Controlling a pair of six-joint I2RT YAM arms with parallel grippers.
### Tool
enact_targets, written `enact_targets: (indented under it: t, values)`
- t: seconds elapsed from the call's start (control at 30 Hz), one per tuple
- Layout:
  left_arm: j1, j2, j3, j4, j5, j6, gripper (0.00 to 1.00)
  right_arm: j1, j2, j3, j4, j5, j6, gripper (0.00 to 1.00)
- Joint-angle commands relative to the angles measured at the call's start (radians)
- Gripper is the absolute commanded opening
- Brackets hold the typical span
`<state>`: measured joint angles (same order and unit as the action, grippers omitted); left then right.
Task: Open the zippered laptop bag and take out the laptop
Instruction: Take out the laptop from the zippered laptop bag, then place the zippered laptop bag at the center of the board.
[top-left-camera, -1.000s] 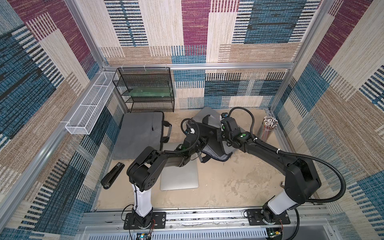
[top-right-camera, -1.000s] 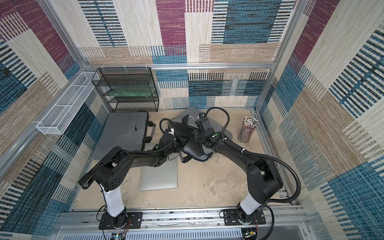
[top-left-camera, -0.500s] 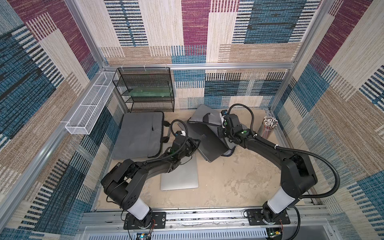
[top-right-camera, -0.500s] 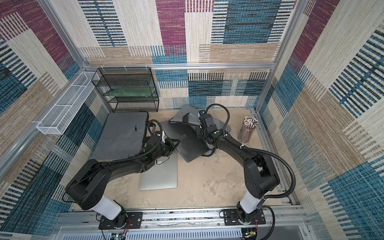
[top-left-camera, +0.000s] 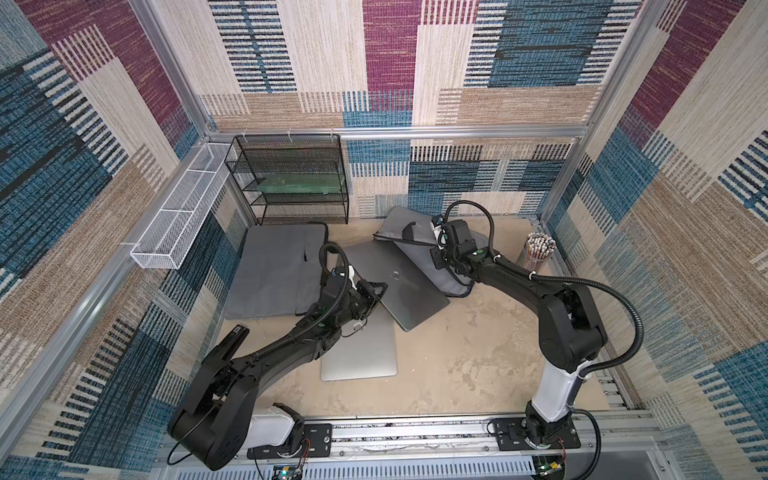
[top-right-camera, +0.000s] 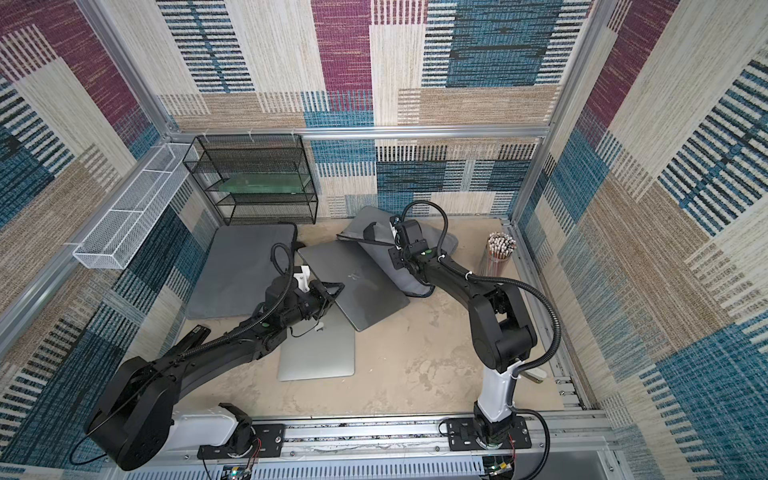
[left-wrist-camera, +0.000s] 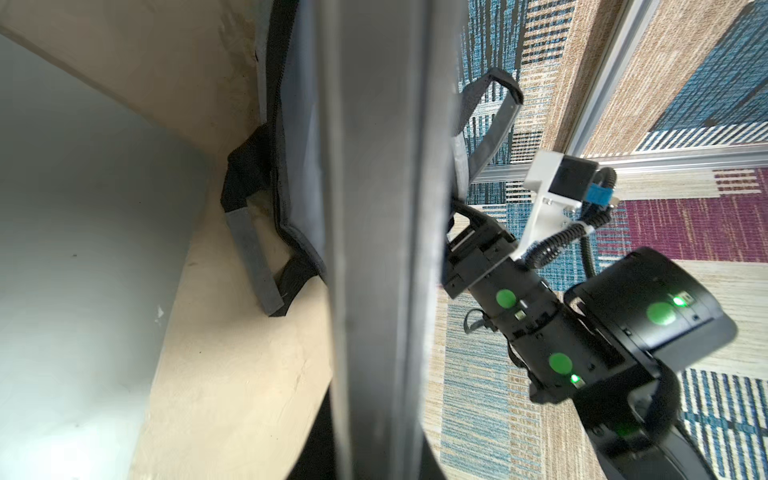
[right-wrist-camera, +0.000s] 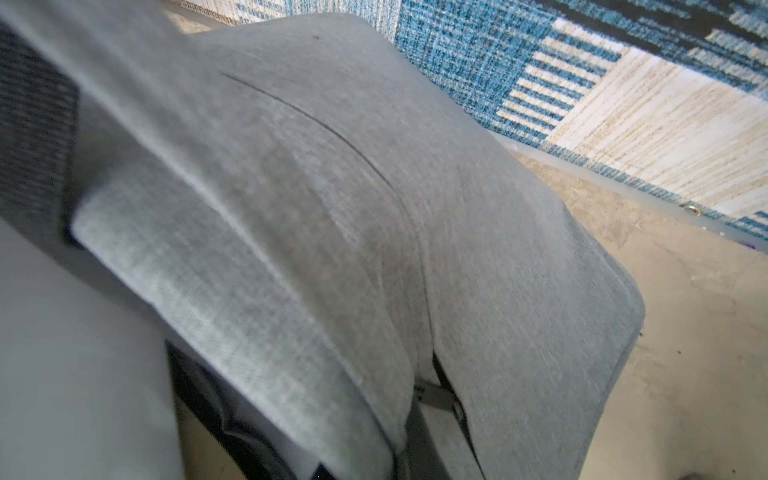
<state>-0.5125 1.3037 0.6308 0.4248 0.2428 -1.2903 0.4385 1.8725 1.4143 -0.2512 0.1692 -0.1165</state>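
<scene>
Grey laptop (top-left-camera: 401, 286) sits pinched by its edge in the left tool (top-left-camera: 380, 290), the right tool (top-left-camera: 437, 261) clamping the bag (top-left-camera: 395, 224).

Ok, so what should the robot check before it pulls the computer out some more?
1. The left jaws clamp an edge of the laptop: ok.
2. The right jaws hold the laptop bag: ok.
3. The laptop is fully out of the bag: not ok, its far edge sits at the bag's mouth.
4. The pull path is free: not ok, the silver laptop lies under the near corner.
5. The bag handle is clear of the laptop: cannot tell.
</scene>
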Motion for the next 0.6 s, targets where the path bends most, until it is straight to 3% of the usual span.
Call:
enact_targets:
  t: [0.0,0.3,0.43,0.57]
  values:
    - [0.008,-0.040,-0.007,0.104,0.054,-0.026,0.00,-0.003,0.058,0.062,0.015,0.045,-0.095,0.00]
    - [0.034,-0.111,-0.021,0.046,0.090,-0.039,0.00,-0.037,0.197,0.191,-0.026,0.049,-0.182,0.01]
    - [0.044,-0.126,-0.022,0.024,0.128,-0.049,0.00,-0.053,0.223,0.220,-0.041,0.054,-0.189,0.08]
    - [0.048,-0.136,-0.031,0.011,0.158,-0.064,0.00,-0.062,0.225,0.225,-0.048,0.059,-0.181,0.21]
